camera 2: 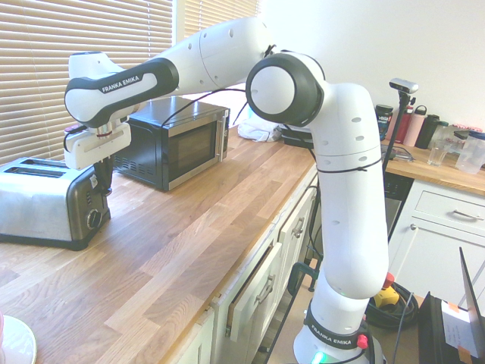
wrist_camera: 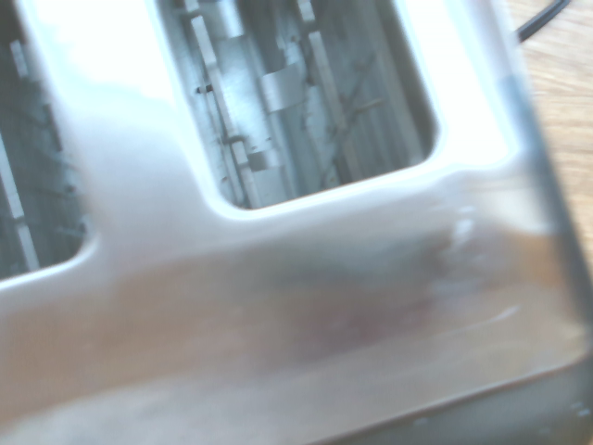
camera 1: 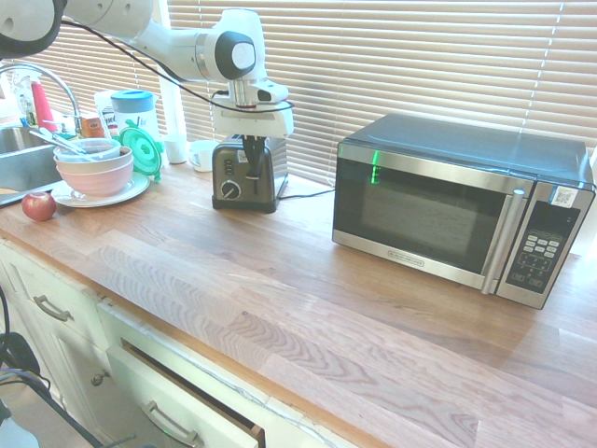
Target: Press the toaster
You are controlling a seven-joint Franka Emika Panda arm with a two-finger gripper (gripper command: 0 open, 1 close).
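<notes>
Toaster (camera 1: 244, 174) far back on the wooden counter (camera 1: 308, 308), left of the microwave (camera 1: 457, 210) and well apart from it, close under the window blinds (camera 1: 420, 56). Gripper (camera 1: 252, 154) hanging over the toaster's front end face, dark fingers down along the lever slot above the round dial (camera 1: 229, 189); fingers close together, though whether pressed on the lever cannot be told. From the first outside view only: stacked bowls (camera 1: 93, 166) on a plate (camera 1: 103, 194), a red apple (camera 1: 38, 206), a sink (camera 1: 23, 154) and tap at the far left, a white cup (camera 1: 201, 155) left of the toaster, a cord trailing right from the toaster toward the microwave. From the second outside view only: toaster (camera 2: 49, 201) seen along its long steel side with both slots on top, gripper (camera 2: 102, 182) at its end by the dial, the arm arching in over the counter edge, more counter with bottles (camera 2: 417, 125) across the room. Wrist view alone: straight down into the shiny top (wrist_camera: 306, 278), one slot (wrist_camera: 296, 102) open with wire guides inside, a strip of wood at one side. Broad bare counter in front of the toaster and microwave out to the near edge; drawers (camera 1: 177, 401) below slightly open.
</notes>
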